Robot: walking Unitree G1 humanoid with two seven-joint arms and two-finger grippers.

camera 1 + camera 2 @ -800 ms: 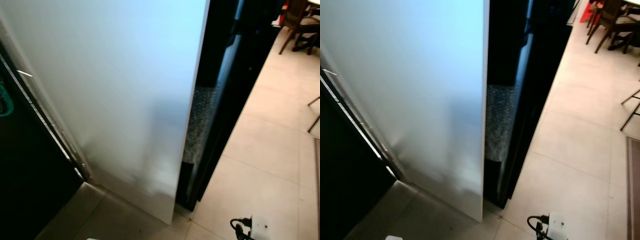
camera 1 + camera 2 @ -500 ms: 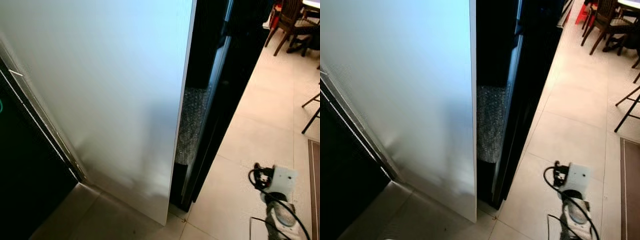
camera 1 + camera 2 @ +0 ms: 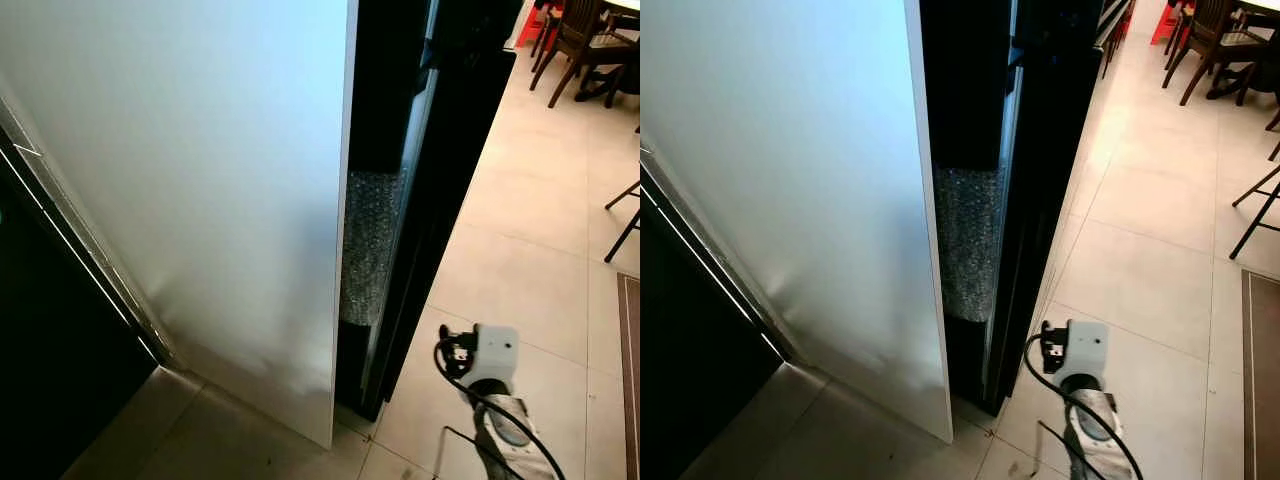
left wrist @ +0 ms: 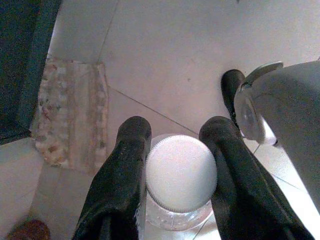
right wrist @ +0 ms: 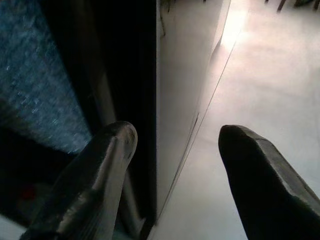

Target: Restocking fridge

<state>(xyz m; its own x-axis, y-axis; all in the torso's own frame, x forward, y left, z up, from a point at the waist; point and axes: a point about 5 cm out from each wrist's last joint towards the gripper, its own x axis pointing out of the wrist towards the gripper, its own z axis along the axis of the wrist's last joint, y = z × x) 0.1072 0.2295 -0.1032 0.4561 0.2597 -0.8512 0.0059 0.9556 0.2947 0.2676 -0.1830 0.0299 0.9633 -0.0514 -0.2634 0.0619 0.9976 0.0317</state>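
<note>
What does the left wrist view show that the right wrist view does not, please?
The left wrist view shows the left pincer shut on a white-capped bottle above a patterned mat. The right wrist view shows the right pincer open, facing the edge of a black panel with a dark gap beside it. Both show pale floor tiles.

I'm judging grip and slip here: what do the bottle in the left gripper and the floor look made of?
The bottle looks like clear plastic with a white ribbed plastic cap, judging by its see-through shoulder and moulded ridges. The left gripper clamps its neck. The floor seems glazed pale tile: straight grout lines and a soft sheen.
</note>
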